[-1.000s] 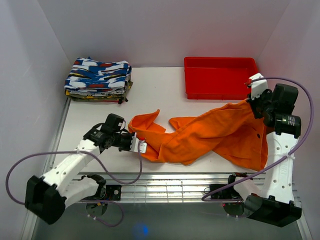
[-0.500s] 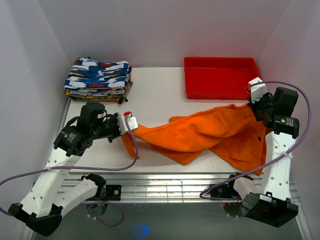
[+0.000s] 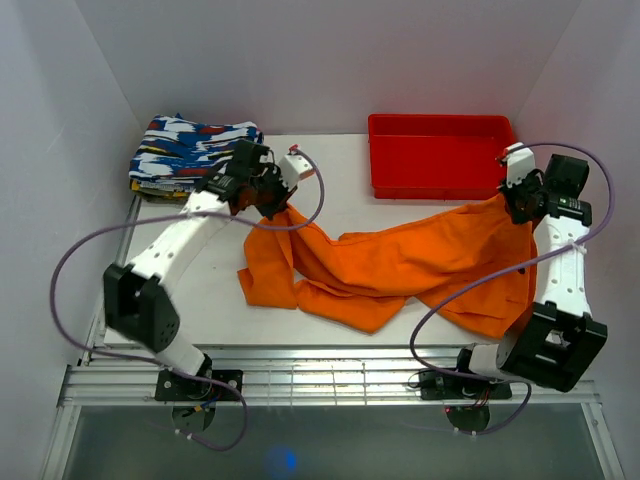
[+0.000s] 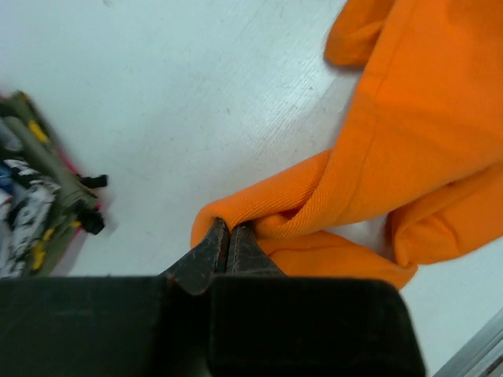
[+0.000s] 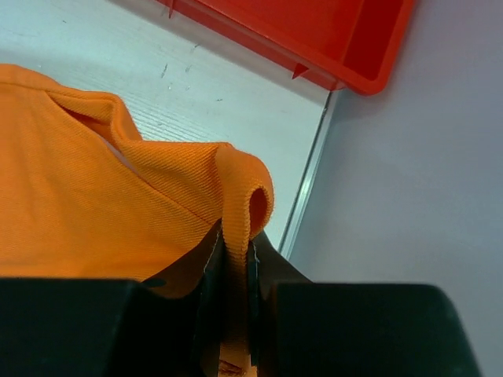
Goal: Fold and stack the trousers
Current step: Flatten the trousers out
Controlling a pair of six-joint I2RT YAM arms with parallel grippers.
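Note:
The orange trousers (image 3: 400, 265) lie stretched across the table between both grippers. My left gripper (image 3: 272, 205) is shut on a fold of the trousers at their far left end, near the patterned clothes. In the left wrist view the jaws (image 4: 228, 229) pinch the orange hem (image 4: 314, 200). My right gripper (image 3: 512, 205) is shut on the trousers' right end, just in front of the red tray. In the right wrist view the cloth edge (image 5: 236, 204) loops up between the jaws (image 5: 234, 251). The middle of the trousers sags in folds on the table.
A stack of blue, white and red patterned folded clothes (image 3: 195, 160) sits at the far left, also at the left edge of the left wrist view (image 4: 35, 196). A red plastic tray (image 3: 440, 155) stands at the far right. The right wall (image 5: 409, 157) is close to my right gripper.
My left gripper has carried its end of the trousers from the near left of the table up and away to beside the patterned stack. The right gripper moved slightly farther back, still holding.

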